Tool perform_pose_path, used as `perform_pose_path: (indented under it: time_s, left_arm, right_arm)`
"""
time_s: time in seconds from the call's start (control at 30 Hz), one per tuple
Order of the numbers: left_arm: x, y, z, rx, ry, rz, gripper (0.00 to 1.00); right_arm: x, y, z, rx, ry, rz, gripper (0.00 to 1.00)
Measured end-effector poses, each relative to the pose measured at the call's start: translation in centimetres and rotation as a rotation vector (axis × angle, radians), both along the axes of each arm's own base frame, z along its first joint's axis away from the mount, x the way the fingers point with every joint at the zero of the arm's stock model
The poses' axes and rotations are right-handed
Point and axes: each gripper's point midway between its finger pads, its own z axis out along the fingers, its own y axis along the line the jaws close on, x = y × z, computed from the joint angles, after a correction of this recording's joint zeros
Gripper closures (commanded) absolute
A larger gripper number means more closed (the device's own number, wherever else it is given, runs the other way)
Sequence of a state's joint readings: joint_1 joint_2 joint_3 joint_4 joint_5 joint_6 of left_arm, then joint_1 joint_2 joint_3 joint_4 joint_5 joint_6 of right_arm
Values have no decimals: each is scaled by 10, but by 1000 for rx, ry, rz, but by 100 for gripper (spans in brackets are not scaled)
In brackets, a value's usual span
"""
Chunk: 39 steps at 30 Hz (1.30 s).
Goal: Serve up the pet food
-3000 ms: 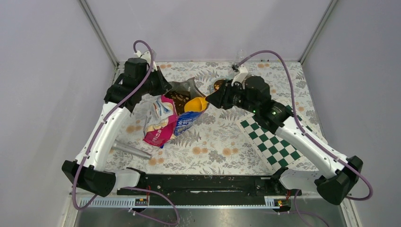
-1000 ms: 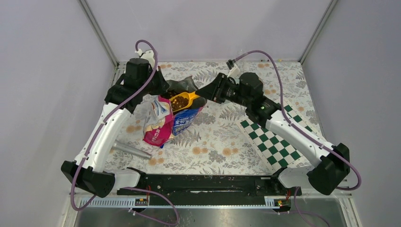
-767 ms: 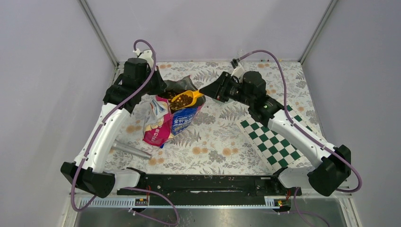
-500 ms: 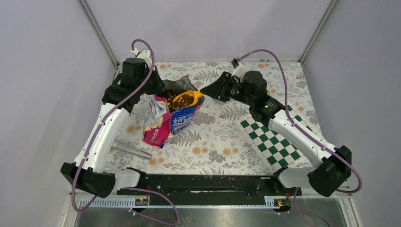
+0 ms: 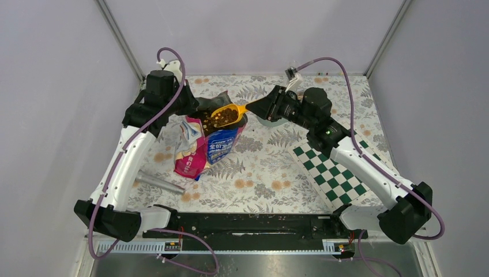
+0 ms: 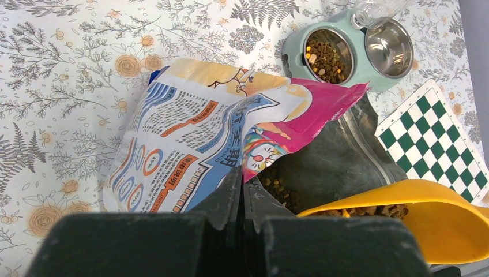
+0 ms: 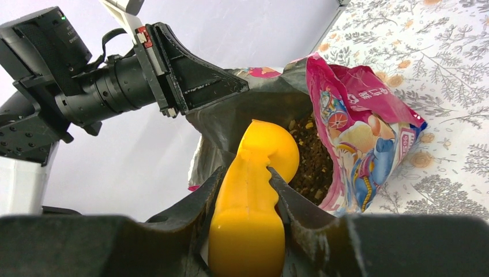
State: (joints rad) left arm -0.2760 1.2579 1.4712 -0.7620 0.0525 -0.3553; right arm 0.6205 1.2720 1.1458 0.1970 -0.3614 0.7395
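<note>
My left gripper is pinching its jaws tight on the top edge of the bag, holding its mouth wide. My right gripper is clamping the handle of the orange scoop. The scoop's bowl is hovering just above the bag's open mouth, heaped with pet food. More is lying inside the bag and in one cup of the teal feeder. A strip of floral tablecloth is showing between bag rim and feeder, with the checkered mat lying farther right.
</note>
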Motion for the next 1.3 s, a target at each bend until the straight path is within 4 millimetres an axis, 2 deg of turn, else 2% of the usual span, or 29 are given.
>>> perform_pose_path:
  time_s: [0.37, 0.5, 0.73, 0.93, 1.13, 1.3]
  left_arm:
    - [1, 3, 0, 0, 1, 8, 100]
    - [1, 4, 0, 0, 1, 12, 100]
    - [3, 9, 0, 1, 1, 26, 100]
    - [4, 14, 0, 5, -1, 44, 100]
    - [3, 17, 0, 8, -1, 54, 100]
    - [3, 18, -1, 4, -1, 58, 100]
  right_arm:
    - [-1, -1, 3, 25, -42, -1, 100]
    - [0, 0, -1, 48, -10, -3, 100]
    - [3, 1, 6, 152, 75, -15, 100]
    - [10, -2, -4, 228, 185, -46, 100]
    - [12, -5, -1, 276, 212, -56, 100]
    - [20, -13, -8, 341, 265, -78, 100]
